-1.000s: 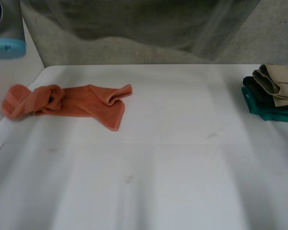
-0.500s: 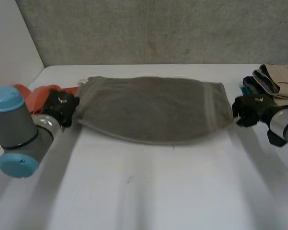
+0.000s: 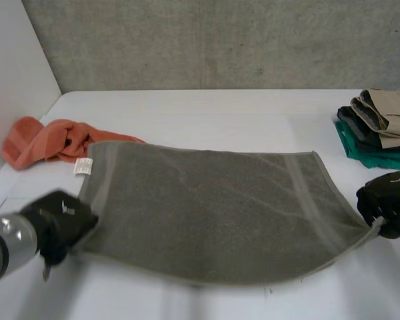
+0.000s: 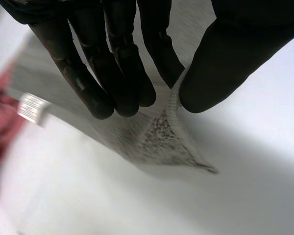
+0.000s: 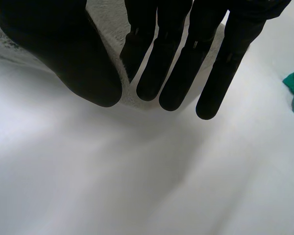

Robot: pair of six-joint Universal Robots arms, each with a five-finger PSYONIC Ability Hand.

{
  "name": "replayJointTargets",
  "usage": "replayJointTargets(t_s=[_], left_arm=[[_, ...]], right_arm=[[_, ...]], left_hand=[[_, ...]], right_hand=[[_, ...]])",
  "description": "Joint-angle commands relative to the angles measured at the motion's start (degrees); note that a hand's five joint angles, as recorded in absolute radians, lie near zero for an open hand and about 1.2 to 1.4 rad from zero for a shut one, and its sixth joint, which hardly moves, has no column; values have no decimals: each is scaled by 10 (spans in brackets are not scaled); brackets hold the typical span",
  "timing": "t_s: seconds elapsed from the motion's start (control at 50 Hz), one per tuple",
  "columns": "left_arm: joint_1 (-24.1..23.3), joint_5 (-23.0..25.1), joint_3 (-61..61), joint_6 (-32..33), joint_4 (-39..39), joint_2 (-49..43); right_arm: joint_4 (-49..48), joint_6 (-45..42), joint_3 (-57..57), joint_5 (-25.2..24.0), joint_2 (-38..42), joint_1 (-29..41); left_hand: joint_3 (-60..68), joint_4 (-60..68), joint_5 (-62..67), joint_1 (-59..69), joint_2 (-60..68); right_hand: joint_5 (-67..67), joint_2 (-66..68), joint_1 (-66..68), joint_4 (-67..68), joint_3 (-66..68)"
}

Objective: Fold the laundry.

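A grey towel (image 3: 207, 213) lies spread across the white bench (image 3: 220, 113). The left hand (image 3: 57, 223) and right hand (image 3: 390, 203) each pinch a near corner, likely to hold it taut for folding.

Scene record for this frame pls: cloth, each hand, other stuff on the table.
cloth: grey towel, spread open on the white table, not yet folded
left: left hand pinches the towel's near left corner
right: right hand pinches its near right corner
others: crumpled orange towel at far left; folded stack at far right
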Motion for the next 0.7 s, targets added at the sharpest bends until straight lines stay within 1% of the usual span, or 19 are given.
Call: replayJointTargets(t_s=[0.02, 0.08, 0.12, 0.14, 0.16, 0.18, 0.26, 0.32, 0.34, 0.5, 0.56, 0.66, 0.68, 0.7], left_arm=[[6, -12, 118, -6, 140, -102], [3, -23, 161, -7, 167, -146], [-3, -34, 207, -8, 187, -192], [-6, -37, 239, -8, 192, -221], [-8, -40, 256, -8, 195, -236], [-10, -42, 273, -8, 196, -251], [-19, -52, 369, -11, 198, -329], [-23, -59, 417, -12, 201, -365], [-27, -58, 448, -13, 203, -388], [-43, -61, 576, -8, 211, -493], [-44, -66, 611, -6, 211, -526], [-41, -69, 651, -12, 213, -554], [-42, -68, 654, -13, 215, -557], [-44, -67, 658, -14, 218, -559]], right_arm=[[-157, 152, -19, 3, 39, 49], [-204, 191, -35, 17, 59, 71], [-243, 223, -52, 43, 82, 87], [-265, 242, -69, 70, 102, 99], [-273, 248, -78, 82, 111, 102], [-285, 257, -97, 105, 131, 111], [-308, 262, -143, 149, 182, 133], [-320, 265, -171, 168, 210, 144], [-330, 267, -190, 179, 230, 153], [-392, 279, -272, 215, 317, 189], [-422, 278, -298, 232, 345, 199], [-449, 273, -337, 254, 381, 209], [-449, 271, -343, 257, 386, 210], [-449, 268, -350, 260, 392, 213]], left_hand=[[118, 113, 134, 138, 114], [118, 113, 134, 138, 114], [118, 113, 134, 138, 114], [118, 113, 134, 138, 114], [118, 113, 134, 138, 114], [118, 113, 134, 138, 114], [118, 113, 134, 138, 114], [118, 113, 134, 138, 114], [118, 113, 134, 138, 114], [118, 113, 134, 138, 114], [118, 113, 134, 138, 114], [113, 108, 129, 133, 109], [-38, -44, -23, -19, -43], [-258, -263, -242, -238, -262]], right_hand=[[126, 128, 162, 177, 124], [126, 128, 162, 177, 124], [126, 128, 162, 177, 124], [126, 128, 162, 177, 124], [126, 128, 162, 177, 124], [126, 128, 162, 177, 124], [126, 128, 162, 177, 124], [126, 128, 162, 177, 124], [126, 128, 162, 177, 124], [126, 128, 162, 177, 124], [126, 128, 162, 177, 124], [126, 128, 162, 177, 124], [126, 128, 162, 177, 124], [-104, -102, -68, -53, -106]])
